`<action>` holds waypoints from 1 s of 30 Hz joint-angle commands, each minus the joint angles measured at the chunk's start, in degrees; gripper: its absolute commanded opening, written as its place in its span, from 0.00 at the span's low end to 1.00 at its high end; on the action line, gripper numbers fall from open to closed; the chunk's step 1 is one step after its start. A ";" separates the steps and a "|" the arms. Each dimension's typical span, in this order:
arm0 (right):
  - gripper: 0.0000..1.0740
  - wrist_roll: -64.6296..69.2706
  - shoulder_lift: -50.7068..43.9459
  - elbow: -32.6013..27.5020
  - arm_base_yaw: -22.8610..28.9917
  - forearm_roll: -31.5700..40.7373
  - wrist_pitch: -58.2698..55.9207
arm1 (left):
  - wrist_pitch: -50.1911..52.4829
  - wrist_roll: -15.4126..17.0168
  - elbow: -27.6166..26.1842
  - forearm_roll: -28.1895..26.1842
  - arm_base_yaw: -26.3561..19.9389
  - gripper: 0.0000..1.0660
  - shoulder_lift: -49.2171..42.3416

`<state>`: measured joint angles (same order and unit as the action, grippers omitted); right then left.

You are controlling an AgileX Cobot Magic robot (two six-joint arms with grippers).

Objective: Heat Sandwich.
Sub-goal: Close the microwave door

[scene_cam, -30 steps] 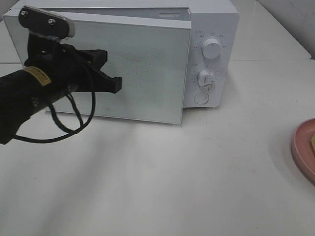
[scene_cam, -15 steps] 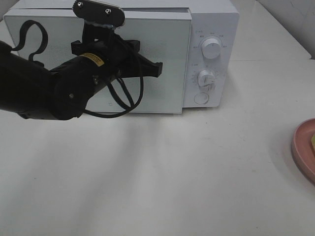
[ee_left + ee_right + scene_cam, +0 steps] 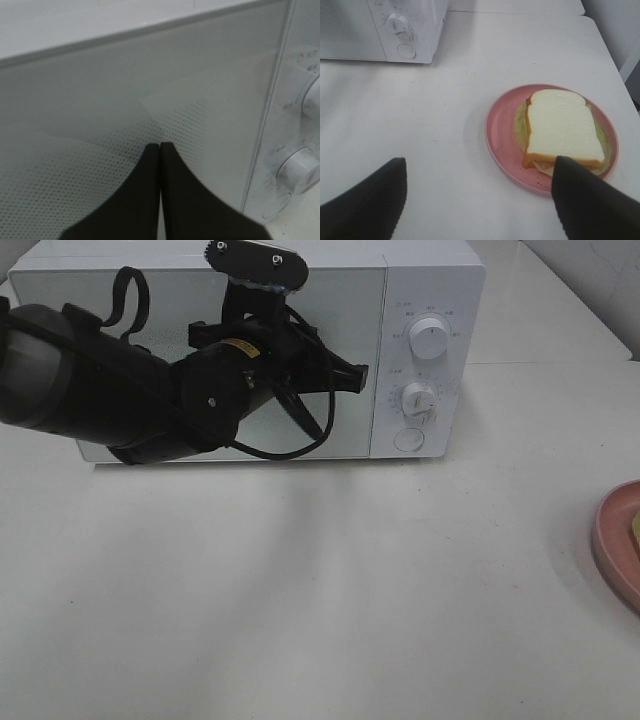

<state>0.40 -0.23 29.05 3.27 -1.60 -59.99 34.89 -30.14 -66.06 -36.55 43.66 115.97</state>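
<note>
The sandwich [image 3: 560, 127], white bread with pale green filling, lies on a round pink plate [image 3: 500, 130] on the table. My right gripper [image 3: 479, 162] hovers open above the table just short of the plate, holding nothing. In the exterior view only the plate's edge [image 3: 618, 540] shows at the far right. The white microwave [image 3: 430, 280] stands at the back with its door [image 3: 350, 430] flush against the body. My left gripper [image 3: 352, 374] is shut and empty, its fingertips [image 3: 152, 150] against the door's dotted glass [image 3: 100, 100] near the control panel.
The microwave's panel carries two knobs [image 3: 429, 338] [image 3: 418, 400] and a round button [image 3: 408, 440]. The left arm's black body and cable [image 3: 150, 390] lie across the front of the door. White tabletop [image 3: 320, 590] stretches between microwave and plate.
The left arm swept rightward across the microwave front with its shut gripper on the door. The door went from ajar to flush with the body. The plate has not moved.
</note>
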 commanded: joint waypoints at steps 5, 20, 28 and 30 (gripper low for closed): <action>0.71 -0.40 -1.49 -0.23 -0.29 -0.29 0.69 | 4.13 -2.23 -2.52 -6.19 -1.38 0.00 0.80; 0.71 -0.40 -1.49 -0.23 -0.29 -0.29 0.69 | -0.40 -2.29 -2.01 -6.65 -0.74 0.00 -0.97; 0.71 -0.40 -1.49 -0.23 -0.29 -0.29 0.69 | -0.74 -2.86 3.61 -6.88 3.15 0.00 -5.16; 0.71 -0.40 -1.49 -0.23 -0.29 -0.29 0.69 | -1.15 -2.86 6.65 -6.88 4.30 0.00 -7.16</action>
<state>0.40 -0.23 29.05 3.27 -1.60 -59.99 33.46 -32.83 -61.82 -42.91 46.58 111.04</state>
